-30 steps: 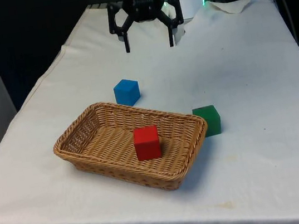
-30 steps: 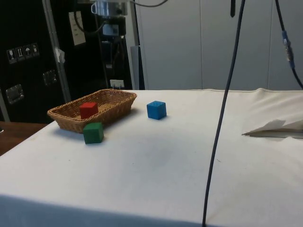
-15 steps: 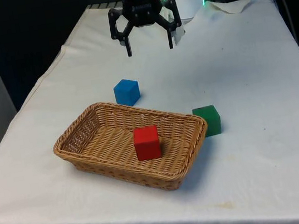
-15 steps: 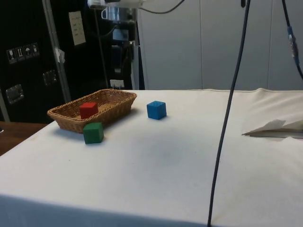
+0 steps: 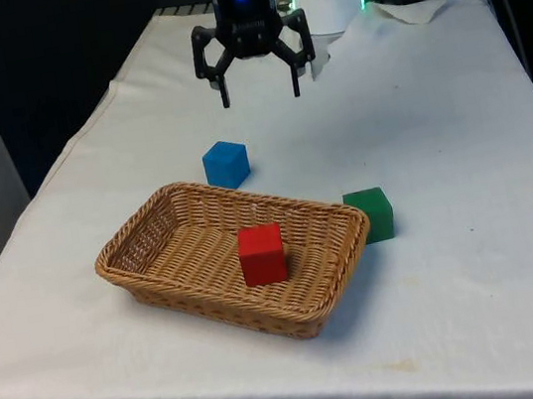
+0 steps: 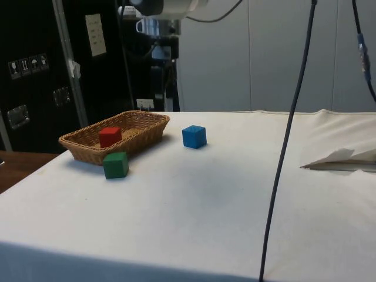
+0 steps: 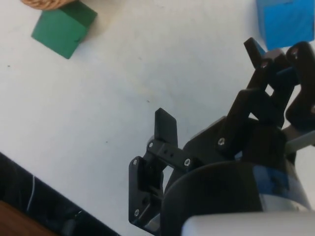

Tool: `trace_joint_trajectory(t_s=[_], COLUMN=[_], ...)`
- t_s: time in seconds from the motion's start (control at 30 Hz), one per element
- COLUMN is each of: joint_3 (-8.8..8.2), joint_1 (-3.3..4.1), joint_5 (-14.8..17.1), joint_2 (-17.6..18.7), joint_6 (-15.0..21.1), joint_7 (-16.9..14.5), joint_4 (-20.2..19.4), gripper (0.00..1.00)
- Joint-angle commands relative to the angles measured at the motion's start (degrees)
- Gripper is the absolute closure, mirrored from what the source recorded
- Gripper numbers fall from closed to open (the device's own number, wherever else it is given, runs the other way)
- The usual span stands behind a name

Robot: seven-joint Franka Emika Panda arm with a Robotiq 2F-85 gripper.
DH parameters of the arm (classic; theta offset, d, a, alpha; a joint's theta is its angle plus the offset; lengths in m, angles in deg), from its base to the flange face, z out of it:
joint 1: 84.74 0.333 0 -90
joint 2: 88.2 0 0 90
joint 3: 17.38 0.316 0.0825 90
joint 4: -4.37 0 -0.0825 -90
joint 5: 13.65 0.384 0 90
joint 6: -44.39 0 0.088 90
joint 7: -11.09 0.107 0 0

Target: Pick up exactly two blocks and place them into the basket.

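Front view: our gripper [image 5: 259,94] hangs spread and empty, far of the blue block [image 5: 226,163]; we might nudge it into the basket [image 5: 164,285].

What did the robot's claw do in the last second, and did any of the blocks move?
The gripper moved a little towards the front view's left and sank slightly, high over the cloth beyond the blue block. It stayed open and took hold of nothing. The blue block, the green block beside the basket and the red block inside it all stayed put.
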Motion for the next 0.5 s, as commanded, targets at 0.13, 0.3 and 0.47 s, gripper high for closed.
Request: trace_joint_trajectory(t_s=[0.13,0.3,0.47], joint_3=[0.63,1.78,2.92], joint_1=[0.06,-0.06,-0.86], joint_5=[0.0,0.7,1.5], joint_2=[0.0,0.4,1.3], joint_6=[2.1,5.7,6.3], joint_7=[0.0,1.5,3.3], joint_4=[-2.1,-4.2,-4.3], gripper=[0.00,0.00,0.00])
